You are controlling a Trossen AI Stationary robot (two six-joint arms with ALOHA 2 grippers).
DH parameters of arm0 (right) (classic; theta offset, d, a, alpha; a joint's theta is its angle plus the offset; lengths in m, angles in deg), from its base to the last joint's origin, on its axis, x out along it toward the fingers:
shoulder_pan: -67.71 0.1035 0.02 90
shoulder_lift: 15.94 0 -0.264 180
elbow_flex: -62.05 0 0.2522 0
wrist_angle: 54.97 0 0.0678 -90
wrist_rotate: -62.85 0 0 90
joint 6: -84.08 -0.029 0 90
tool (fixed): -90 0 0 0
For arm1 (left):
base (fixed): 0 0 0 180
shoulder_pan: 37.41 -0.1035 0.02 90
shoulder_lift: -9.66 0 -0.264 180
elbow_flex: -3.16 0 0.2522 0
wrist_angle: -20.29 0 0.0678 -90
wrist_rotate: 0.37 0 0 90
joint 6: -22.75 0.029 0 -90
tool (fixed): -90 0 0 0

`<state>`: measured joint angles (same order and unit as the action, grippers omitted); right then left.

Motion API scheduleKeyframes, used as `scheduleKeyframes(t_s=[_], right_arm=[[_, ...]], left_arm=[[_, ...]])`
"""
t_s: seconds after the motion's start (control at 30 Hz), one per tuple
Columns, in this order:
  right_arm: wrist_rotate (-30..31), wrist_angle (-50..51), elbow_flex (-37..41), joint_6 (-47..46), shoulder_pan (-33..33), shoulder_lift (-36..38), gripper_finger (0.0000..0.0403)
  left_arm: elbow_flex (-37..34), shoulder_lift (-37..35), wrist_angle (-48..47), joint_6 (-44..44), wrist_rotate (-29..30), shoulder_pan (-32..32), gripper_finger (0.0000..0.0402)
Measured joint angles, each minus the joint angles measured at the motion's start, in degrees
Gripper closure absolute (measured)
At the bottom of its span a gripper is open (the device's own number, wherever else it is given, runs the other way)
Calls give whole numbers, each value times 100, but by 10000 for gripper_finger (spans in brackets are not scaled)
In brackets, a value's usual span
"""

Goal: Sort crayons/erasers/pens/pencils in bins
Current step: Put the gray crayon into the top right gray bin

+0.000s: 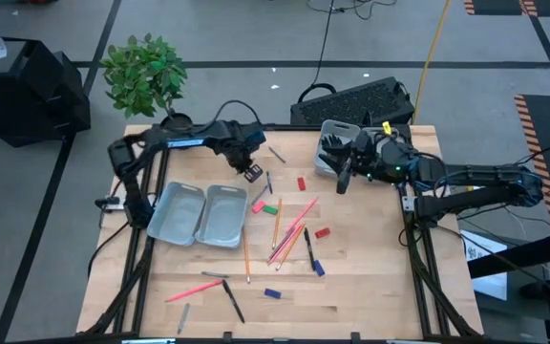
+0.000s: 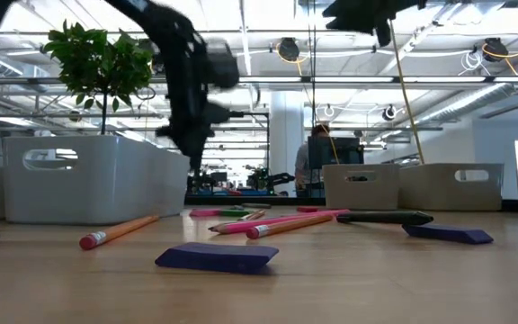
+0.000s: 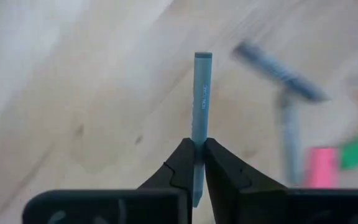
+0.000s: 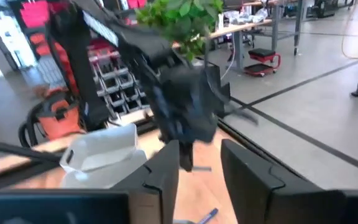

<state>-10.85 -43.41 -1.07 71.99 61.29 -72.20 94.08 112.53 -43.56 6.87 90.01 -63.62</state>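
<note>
My left gripper [image 1: 251,172] hangs over the table's far middle, just beyond the left pair of grey bins [image 1: 199,212], shut on a pale blue-grey crayon [image 3: 202,87]. My right gripper [image 1: 344,179] is open and holds nothing, beside the right pair of bins [image 1: 335,145] at the far right. Orange and pink pencils [image 1: 285,234] lie crossed on the table's middle. Red erasers [image 1: 302,182], a green eraser [image 1: 270,208] and a pink eraser [image 1: 259,204] lie around them. Black pens [image 1: 232,301] lie nearer the front. My left gripper pinches the crayon near its one end [image 3: 197,149] between its two fingertips [image 3: 219,165]. The crayon runs along the fingers and sticks out well past their tips. It hangs clear of the table.
A pink pencil [image 1: 194,290] and a blue eraser [image 1: 272,293] lie near the front edge. A blue crayon [image 1: 268,182] lies right by my left gripper. A potted plant [image 1: 144,75] stands at the far left corner, a black case beyond the far edge.
</note>
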Motion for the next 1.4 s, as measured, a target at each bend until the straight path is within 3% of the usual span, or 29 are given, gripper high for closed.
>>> scheduleKeyframes(t_s=[0.13,0.33,0.53,0.7,0.83,0.97,1.4], right_arm=[[-312,-57,5,172,12,-406,260],[-751,-1026,2,409,16,-1030,262],[-724,-2205,7,353,14,-1221,260],[-737,-2518,4,290,14,-1183,244],[-1286,-2653,0,224,16,-1160,243],[-1791,-2808,2,60,16,-1163,256],[-1812,-2952,0,204,12,-1171,348]], left_arm=[[9,-569,541,232,-24,270,369],[17,-1234,1769,617,-86,843,368],[26,-1537,3024,926,-84,1470,367],[27,-1636,3883,1183,-31,1859,367],[28,-1637,4492,1475,-15,2066,367],[28,-1592,4777,1569,-32,2155,367],[24,-1573,4813,1363,144,2135,366]])
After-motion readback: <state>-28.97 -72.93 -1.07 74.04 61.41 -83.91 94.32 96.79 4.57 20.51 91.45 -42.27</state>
